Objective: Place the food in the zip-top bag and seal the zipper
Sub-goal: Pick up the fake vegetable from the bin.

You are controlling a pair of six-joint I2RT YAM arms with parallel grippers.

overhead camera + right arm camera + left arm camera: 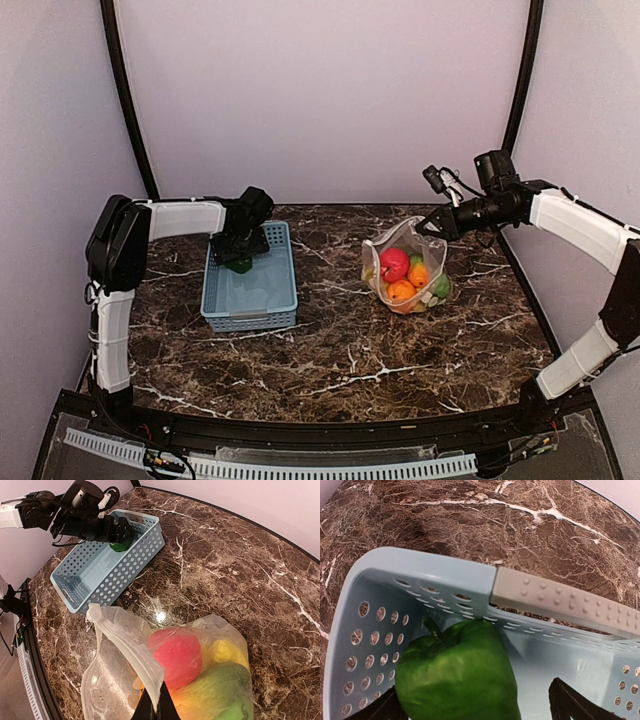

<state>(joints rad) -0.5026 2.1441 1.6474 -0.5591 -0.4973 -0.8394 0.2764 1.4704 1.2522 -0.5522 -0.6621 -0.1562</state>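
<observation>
A green pepper (455, 680) lies in the far end of the light-blue basket (365, 580). My left gripper (477, 705) is open and straddles the pepper, which sits close to the left finger. In the top view that gripper (240, 252) is down inside the basket (250, 295). The zip-top bag (405, 270) stands at the right of the table, holding a red apple (177, 652), a yellow piece (227, 652) and orange and green pieces. My right gripper (159, 707) is shut on the bag's mouth edge, pinching the zipper (125, 642) and holding it up.
The basket (100, 570) holds nothing else that I can see. Dark marble tabletop (350, 350) stretches between basket and bag. Pale walls and black corner posts close in the back and sides.
</observation>
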